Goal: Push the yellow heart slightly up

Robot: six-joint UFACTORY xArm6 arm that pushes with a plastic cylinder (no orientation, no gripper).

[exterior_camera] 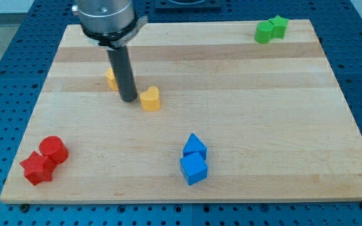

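The yellow heart (150, 99) lies on the wooden board (244, 113), left of centre. My tip (129, 99) stands just to the heart's left, close to it or touching it. A second yellow block (111, 78) sits behind the rod, up and to the left of my tip, partly hidden by the rod, so its shape is unclear.
A red cylinder (54, 149) and a red star-like block (37, 168) sit together at the bottom left. Two blue blocks (194, 146) (193, 169) sit together at the bottom centre. Two green blocks (264, 32) (279, 26) touch at the top right corner.
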